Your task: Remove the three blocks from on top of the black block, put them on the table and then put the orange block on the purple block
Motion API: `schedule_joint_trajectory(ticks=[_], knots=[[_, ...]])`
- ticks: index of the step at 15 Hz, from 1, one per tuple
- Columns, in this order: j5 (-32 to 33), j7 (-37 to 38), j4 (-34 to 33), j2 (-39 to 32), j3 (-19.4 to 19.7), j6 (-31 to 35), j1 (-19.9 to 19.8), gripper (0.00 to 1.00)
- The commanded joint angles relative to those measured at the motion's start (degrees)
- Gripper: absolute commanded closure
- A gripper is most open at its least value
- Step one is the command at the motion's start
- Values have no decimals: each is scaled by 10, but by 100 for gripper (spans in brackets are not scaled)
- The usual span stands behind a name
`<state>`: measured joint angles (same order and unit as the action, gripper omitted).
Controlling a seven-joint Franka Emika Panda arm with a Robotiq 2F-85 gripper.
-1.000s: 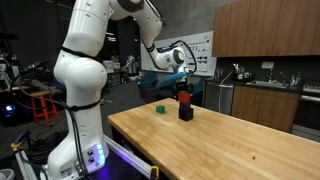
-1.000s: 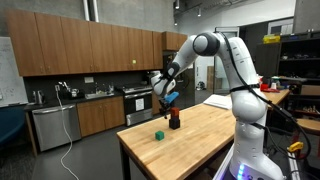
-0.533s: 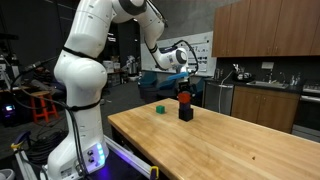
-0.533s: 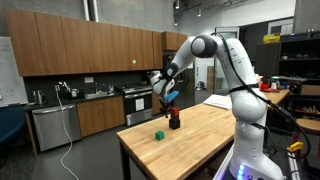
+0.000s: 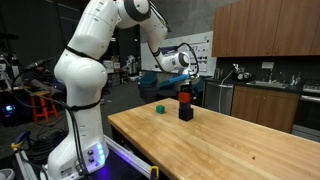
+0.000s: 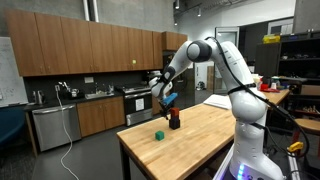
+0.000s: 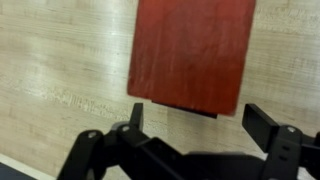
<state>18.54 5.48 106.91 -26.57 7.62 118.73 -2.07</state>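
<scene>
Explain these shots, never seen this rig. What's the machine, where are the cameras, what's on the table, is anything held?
The white machine is a robot arm with a two-fingered hand at its end. Two pictures come from cameras standing in the room, on different sides of the wooden table. The third comes from a camera on the wrist, looking down past the hand. On the table there is a green block lying alone, and a small stack with an orange block on top of dark blocks. The hand is open above the orange block and holds nothing.
</scene>
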Motion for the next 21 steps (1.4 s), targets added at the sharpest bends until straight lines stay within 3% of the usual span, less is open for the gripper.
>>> schedule_joint_trajectory(ticks=[1,9,10,11,15,16,21], knots=[[1,12,-38,-19,4,-57,3,0],[-5,2,-68,-31,-1,-147,-4,0],[-7,2,-69,-32,-2,-155,-4,6],[-7,2,-71,-34,-3,-162,-4,26],[-8,1,-79,-41,-4,-181,-4,56],[-8,1,-82,-41,-5,-187,-4,61],[-9,-1,-90,-40,-10,-205,-2,65]])
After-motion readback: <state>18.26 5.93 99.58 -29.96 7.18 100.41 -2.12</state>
